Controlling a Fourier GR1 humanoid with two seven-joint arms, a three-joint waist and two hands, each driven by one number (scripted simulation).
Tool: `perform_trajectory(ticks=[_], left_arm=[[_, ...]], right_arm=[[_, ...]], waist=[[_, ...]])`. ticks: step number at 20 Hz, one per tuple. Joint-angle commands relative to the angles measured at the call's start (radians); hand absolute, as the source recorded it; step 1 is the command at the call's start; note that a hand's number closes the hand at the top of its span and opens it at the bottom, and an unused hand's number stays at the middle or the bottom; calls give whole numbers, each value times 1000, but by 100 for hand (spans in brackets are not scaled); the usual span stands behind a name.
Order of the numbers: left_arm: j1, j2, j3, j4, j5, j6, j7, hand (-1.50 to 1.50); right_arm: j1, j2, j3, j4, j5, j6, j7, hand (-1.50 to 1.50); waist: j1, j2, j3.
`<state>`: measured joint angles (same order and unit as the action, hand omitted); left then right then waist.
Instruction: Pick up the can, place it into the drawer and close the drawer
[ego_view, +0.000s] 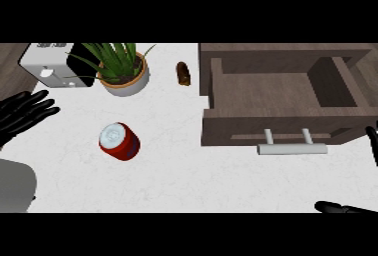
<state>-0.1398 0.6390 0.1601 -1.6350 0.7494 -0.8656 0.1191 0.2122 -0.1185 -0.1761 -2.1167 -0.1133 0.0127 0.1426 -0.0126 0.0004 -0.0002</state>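
Observation:
A red can with a silver top stands on the white counter, left of the middle. The wooden drawer is pulled open at the upper right, its inside bare, with a metal handle on its front. My left hand rests open at the left edge, fingers spread, a short way up and left of the can and not touching it. Of my right hand, only straight fingertips show at the right edge, below and right of the drawer's front. Neither hand holds anything.
A potted green plant stands at the back, above the can. A white toaster sits in the back left corner. A small brown object lies between the plant and the drawer.

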Motion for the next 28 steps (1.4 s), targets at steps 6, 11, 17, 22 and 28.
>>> perform_trajectory(ticks=[6, 11, 17, 22, 28], left_arm=[[-52, 77, 45, 181, 147, -113, 78, -150], [-37, 86, -1, 192, 257, -39, 154, -150], [-59, 130, -47, 195, 427, 17, 283, -150], [-145, 56, -105, 195, 402, 104, 348, -150], [-153, -71, -112, 239, 243, 93, 323, -150]], right_arm=[[77, -3, -94, 44, -67, 103, -89, -150], [157, -66, -223, 6, -211, 194, -75, -150], [137, -29, -215, 6, -191, 190, -73, -150], [149, -66, -301, -20, -275, 235, -31, -150], [173, -3, -290, 10, -226, 290, -89, -150]], waist=[[9, 0, 1], [4, -2, 1], [10, -1, 1], [4, -1, 0], [7, -1, 0]])
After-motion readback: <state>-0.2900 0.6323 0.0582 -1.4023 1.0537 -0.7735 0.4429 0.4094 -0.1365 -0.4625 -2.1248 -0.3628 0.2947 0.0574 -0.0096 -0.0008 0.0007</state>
